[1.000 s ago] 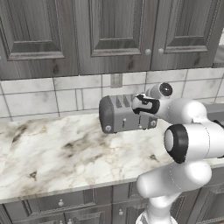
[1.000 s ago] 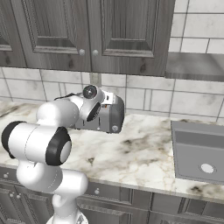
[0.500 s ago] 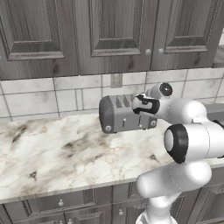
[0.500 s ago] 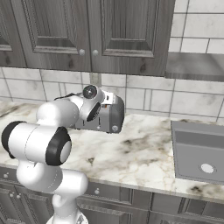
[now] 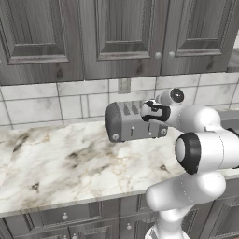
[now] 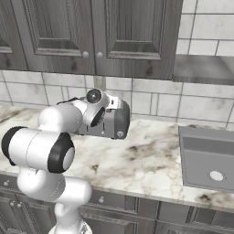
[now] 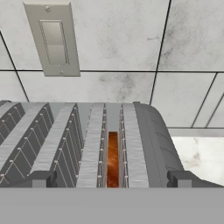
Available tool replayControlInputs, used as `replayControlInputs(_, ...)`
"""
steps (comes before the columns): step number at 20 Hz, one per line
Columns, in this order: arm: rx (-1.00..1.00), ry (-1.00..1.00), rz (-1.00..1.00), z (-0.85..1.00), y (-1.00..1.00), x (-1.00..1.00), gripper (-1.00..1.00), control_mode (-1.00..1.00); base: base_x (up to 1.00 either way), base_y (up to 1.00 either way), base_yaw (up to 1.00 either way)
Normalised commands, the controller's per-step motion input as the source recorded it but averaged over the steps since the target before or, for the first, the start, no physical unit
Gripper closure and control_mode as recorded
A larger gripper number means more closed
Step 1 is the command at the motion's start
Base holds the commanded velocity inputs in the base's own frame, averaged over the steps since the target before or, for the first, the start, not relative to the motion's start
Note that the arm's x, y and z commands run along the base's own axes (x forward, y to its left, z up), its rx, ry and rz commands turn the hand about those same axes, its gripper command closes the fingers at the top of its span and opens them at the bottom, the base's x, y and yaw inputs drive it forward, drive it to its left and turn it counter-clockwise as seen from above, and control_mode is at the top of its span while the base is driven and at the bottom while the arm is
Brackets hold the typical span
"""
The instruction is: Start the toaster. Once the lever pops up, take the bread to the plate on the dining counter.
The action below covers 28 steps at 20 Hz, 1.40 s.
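Grey metal toaster (image 5: 133,122) on the marble worktop (image 5: 60,163) against the tiled wall in the left base view, with the gripper (image 5: 150,111) directly above its right end. In the right base view, same toaster (image 6: 112,119) partly hidden behind the white arm, sink (image 6: 208,157) well apart to the right. In the hand view, fingertips (image 7: 40,179) spread wide over the slotted top, brown bread (image 7: 113,159) sunk in the slot between them, wall plate (image 7: 53,38) on the tiles above.

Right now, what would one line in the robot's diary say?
phase: over toaster | jaws: open, empty, straddling its top | bread: down in a slot | toaster on marble worktop | plate: not reached
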Motion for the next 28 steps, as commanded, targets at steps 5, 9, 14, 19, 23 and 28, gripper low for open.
replayControlInputs(5, 0.0, 0.0, 0.0, 0.0, 0.0, 0.0, -1.0, -1.0, 0.0, 0.0, 0.0)
replayControlInputs(9, 0.0, 0.0, 0.0, 0.0, 0.0, 0.0, -1.0, -1.0, 0.0, 0.0, 0.0)
replayControlInputs(14, 0.0, 0.0, 0.0, 0.0, 0.0, 0.0, -1.0, -1.0, 0.0, 0.0, 0.0)
replayControlInputs(19, 0.0, 0.0, 0.0, 0.0, 0.0, 0.0, -1.0, -1.0, 0.0, 0.0, 0.0)
replayControlInputs(23, 0.0, 0.0, 0.0, 0.0, 0.0, 0.0, -1.0, -1.0, 0.0, 0.0, 0.0)
replayControlInputs(28, 0.0, 0.0, 0.0, 0.0, 0.0, 0.0, -1.0, -1.0, 0.0, 0.0, 0.0)
